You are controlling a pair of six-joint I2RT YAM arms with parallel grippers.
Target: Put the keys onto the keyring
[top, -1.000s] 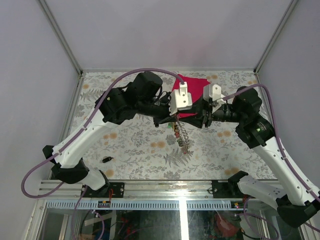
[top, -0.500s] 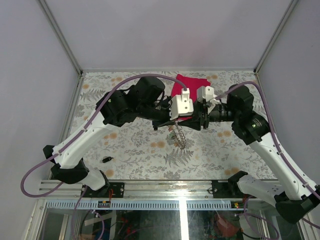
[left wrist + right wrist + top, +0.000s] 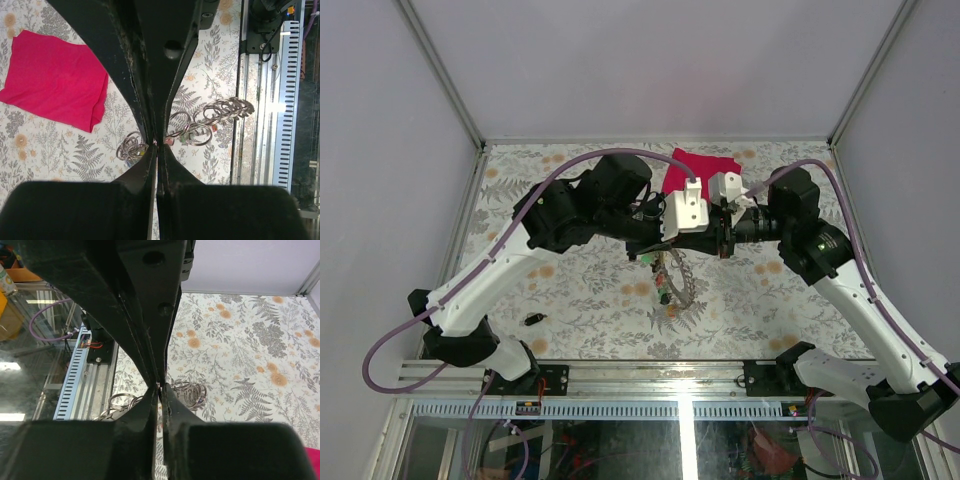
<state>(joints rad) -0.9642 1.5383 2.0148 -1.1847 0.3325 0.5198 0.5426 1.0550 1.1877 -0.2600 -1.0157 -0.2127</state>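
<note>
Keyring lifted between both arms, threading under way but not finished

Over the flower-patterned surface (image 3: 580, 290), with the red cloth (image 3: 55, 75) lying flat towards its far edge, the two arms meet in the middle. The left claw (image 3: 156, 146) is clenched on the keyring (image 3: 231, 107), a string of linked metal rings that hangs clear of the surface and trails to either side of the tips. The right claw (image 3: 160, 387) is clenched too, its tips right against the rings, but I cannot tell whether it pinches a ring, a key or nothing. A few keys (image 3: 666, 292) with coloured heads hang among the rings, so those look to be on already. A small black object (image 3: 532, 320), probably another key, lies well apart near the left arm's base and looks not yet threaded.
</note>
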